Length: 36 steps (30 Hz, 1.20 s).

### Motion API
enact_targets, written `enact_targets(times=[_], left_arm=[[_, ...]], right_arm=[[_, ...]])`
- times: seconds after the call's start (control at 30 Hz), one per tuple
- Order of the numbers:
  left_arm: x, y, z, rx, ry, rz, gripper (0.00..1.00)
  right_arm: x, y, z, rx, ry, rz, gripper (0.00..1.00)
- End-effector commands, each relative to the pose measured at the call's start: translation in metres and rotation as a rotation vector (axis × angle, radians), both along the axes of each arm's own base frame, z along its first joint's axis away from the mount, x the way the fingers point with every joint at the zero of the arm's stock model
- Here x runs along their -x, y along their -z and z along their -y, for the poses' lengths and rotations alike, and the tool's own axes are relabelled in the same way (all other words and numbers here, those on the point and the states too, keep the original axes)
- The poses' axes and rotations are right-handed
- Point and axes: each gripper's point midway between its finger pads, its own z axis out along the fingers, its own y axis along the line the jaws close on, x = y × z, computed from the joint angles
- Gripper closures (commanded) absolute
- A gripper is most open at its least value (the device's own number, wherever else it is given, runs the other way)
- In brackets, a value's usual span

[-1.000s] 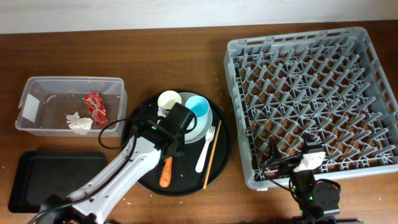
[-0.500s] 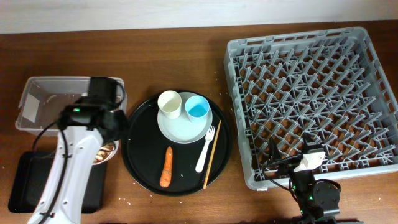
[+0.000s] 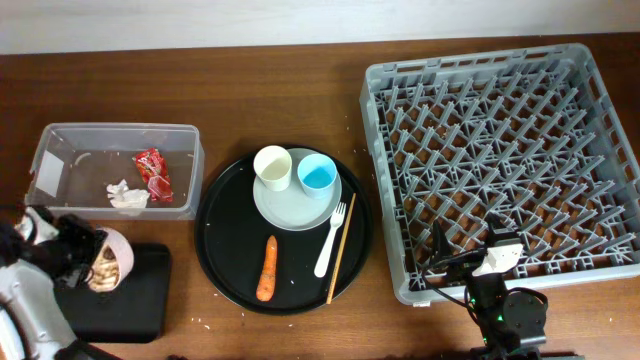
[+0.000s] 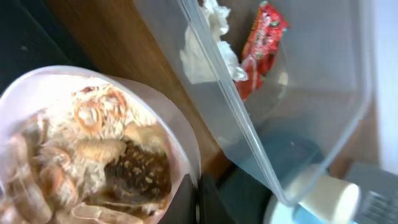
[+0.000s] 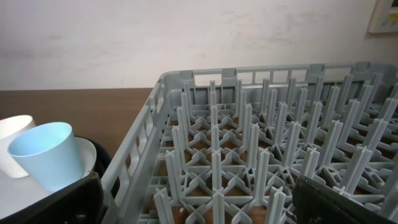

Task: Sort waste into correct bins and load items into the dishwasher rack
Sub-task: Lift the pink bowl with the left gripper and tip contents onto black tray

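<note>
My left gripper [image 3: 88, 262] is shut on the rim of the pinkish-white bowl [image 3: 112, 260] and holds it tilted over the shallow black tray [image 3: 130, 305]. The left wrist view shows brownish food scraps [image 4: 93, 149] in the bowl [image 4: 180, 143], with my finger [image 4: 199, 200] at its rim. The clear tub [image 3: 188, 140] holds the white napkin [image 3: 125, 195] and red wrapper [image 3: 153, 172]. The carrot [image 3: 267, 268], plate [image 3: 290, 208], cream cup [image 3: 272, 165], blue cup [image 3: 318, 175], fork [image 3: 330, 240] and chopstick [image 3: 340, 250] lie on the round tray. My right gripper [image 3: 490, 268] is open and empty at the front edge of the grey rack [image 3: 505, 150].
The round black tray [image 3: 225, 240] sits between the tub and the rack. The right wrist view shows the rack's pegs [image 5: 249, 155] ahead of the open fingers [image 5: 205, 205], with the blue cup [image 5: 46, 152] at the left. Bare wooden table lies behind the tub.
My left arm has carried the bowl off the round tray, leftward past the tub, to above the shallow black tray. The right arm has not moved.
</note>
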Motion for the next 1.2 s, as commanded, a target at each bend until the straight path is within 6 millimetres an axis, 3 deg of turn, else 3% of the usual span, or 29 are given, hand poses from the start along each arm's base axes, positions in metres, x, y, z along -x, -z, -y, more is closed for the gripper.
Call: enact_targets(times=[0.0,0.07,0.2,0.3,0.37,0.57,0.63,0.9,1.0,1.03,1.07,1.1,1.17], left_arm=[[-0.001,-0.030,0.008,0.149,0.083,0.318,1.00],[0.005,-0.048,0.012,0.189,0.136,0.518,1.00],[0.043,-0.021,-0.003,0.195,0.001,0.561,1.00],[0.044,-0.029,0.002,0.205,0.017,0.621,1.00],[0.042,-0.050,0.014,0.216,0.067,0.749,1.00],[0.060,-0.063,0.007,0.223,-0.026,0.821,1.00],[0.063,-0.066,0.010,0.292,-0.076,0.815,1.00],[0.063,-0.079,0.005,0.228,-0.059,0.908,1.00],[0.064,-0.080,0.008,0.313,-0.106,0.894,1.00],[0.063,-0.084,0.002,0.256,-0.079,0.934,1.00],[0.064,-0.085,0.009,0.341,-0.124,0.913,1.00],[0.063,-0.084,0.003,0.255,-0.078,0.932,1.00],[0.063,-0.079,0.004,0.243,-0.069,0.903,1.00]], right_arm=[[0.000,0.002,0.001,0.000,0.006,-0.002,0.01],[0.000,0.002,0.001,0.000,0.006,-0.002,0.01],[0.000,0.002,0.001,0.000,0.006,-0.002,0.01],[0.000,0.002,0.001,0.000,0.006,-0.002,0.01],[0.000,0.002,0.001,0.000,0.006,-0.002,0.01],[0.000,0.002,0.001,0.000,0.006,-0.002,0.01],[0.000,0.002,0.001,0.000,0.006,-0.002,0.01],[0.000,0.002,0.001,0.000,0.006,-0.002,0.01],[0.000,0.002,0.001,0.000,0.006,-0.002,0.01],[0.000,0.002,0.001,0.000,0.006,-0.002,0.01],[0.000,0.002,0.001,0.000,0.006,-0.003,0.01],[0.000,0.002,0.001,0.000,0.006,-0.002,0.01],[0.000,0.002,0.001,0.000,0.006,-0.002,0.01]])
